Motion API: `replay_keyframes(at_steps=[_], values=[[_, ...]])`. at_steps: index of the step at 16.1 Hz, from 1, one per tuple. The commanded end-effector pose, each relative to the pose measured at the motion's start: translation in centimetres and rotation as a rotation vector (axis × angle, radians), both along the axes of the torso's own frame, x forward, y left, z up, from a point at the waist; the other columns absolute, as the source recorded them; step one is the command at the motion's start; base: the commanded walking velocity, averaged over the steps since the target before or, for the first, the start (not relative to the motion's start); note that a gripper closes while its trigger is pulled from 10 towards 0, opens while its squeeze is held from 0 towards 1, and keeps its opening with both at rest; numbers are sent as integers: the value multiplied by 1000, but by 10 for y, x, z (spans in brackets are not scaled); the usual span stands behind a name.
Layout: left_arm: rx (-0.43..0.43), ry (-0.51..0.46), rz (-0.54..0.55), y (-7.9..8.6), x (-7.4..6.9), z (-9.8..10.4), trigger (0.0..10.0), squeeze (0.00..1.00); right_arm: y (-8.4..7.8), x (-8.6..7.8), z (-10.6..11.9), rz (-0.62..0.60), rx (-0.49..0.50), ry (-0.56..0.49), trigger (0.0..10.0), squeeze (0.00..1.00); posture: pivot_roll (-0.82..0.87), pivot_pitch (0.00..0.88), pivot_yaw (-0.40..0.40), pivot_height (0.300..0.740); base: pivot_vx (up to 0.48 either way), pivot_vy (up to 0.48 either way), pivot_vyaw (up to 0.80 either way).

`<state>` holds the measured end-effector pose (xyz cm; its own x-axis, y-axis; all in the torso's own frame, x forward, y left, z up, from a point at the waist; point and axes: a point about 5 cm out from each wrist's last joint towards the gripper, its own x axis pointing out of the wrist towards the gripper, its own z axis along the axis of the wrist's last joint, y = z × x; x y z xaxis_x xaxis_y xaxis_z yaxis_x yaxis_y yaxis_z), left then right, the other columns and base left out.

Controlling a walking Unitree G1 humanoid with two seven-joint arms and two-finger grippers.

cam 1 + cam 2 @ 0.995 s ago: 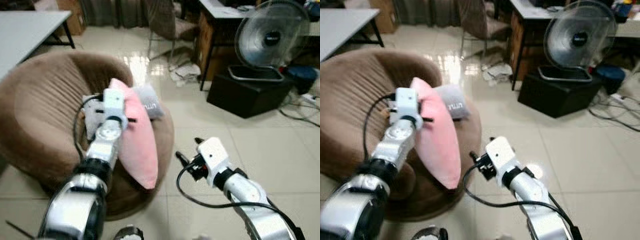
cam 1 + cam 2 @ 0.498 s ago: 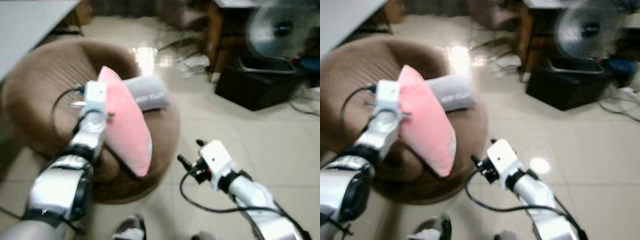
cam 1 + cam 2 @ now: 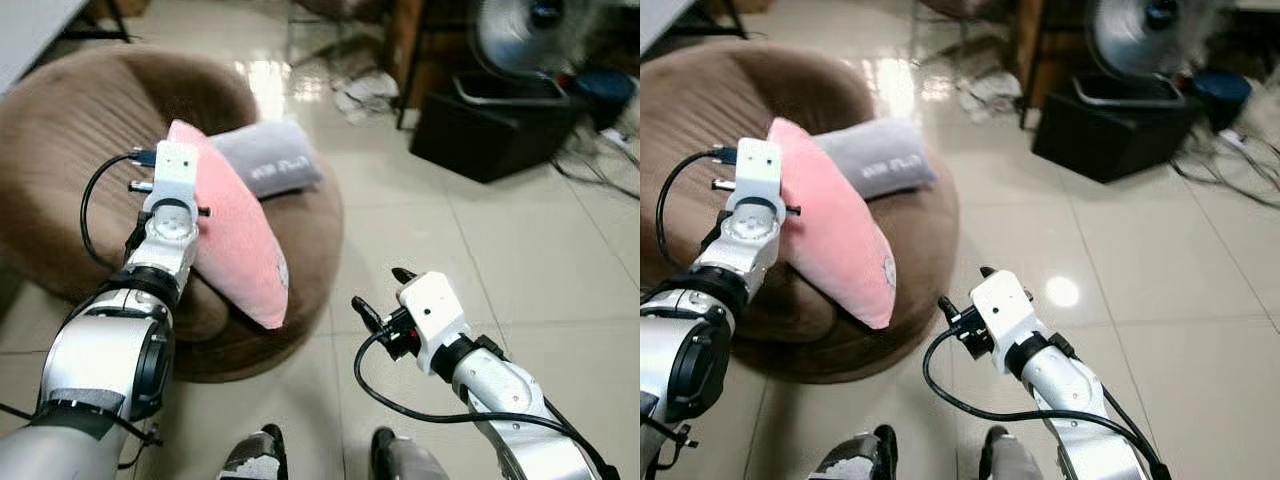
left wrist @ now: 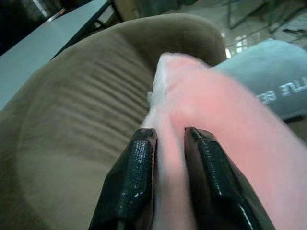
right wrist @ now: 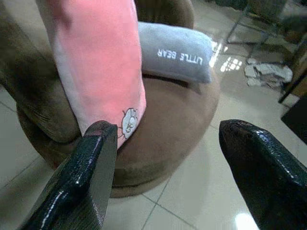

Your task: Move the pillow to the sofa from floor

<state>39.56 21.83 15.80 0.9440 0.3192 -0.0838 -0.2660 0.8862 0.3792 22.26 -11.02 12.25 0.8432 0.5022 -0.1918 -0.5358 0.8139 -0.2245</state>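
One pillow (image 3: 235, 240), pinched by its top edge in my left claw (image 4: 165, 139), hangs long-axis down over the sofa (image 3: 80, 130) seat below and ahead. My right claw (image 3: 378, 298) hovers spread wide and empty, off to the side over tiles.

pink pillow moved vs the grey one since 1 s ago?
Yes. The pink pillow, pinched by the left gripper, then overlapped the grey pillow; now it overlaps only one end of it, hanging over the brown sofa's seat.
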Motion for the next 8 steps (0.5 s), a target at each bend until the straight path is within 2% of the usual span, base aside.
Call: replay_keyframes(at_steps=[1, 4, 5, 8], values=[[10, -3, -5, 2, 2, 5, 10000, 1000, -2, -2, 2, -13, -2, -2, 10000, 0, -135, 207, 51, 740, 0, 0, 0], [30, -31, 8, 2, 4, 12, 10000, 1000, -1, -3, 1, -12, -3, 7, 10000, 0, -136, 211, 53, 740, 0, 0, 0], [26, -47, 10, 2, 5, 16, 10000, 0, -1, -3, 1, -12, -3, 8, 10000, 0, -136, 211, 54, 740, 0, 0, 0], [-5, -122, 15, 4, 7, 29, 10000, 0, -1, -3, 0, -15, 1, 6, 10000, 0, -132, 204, 52, 740, 0, 0, 0]])
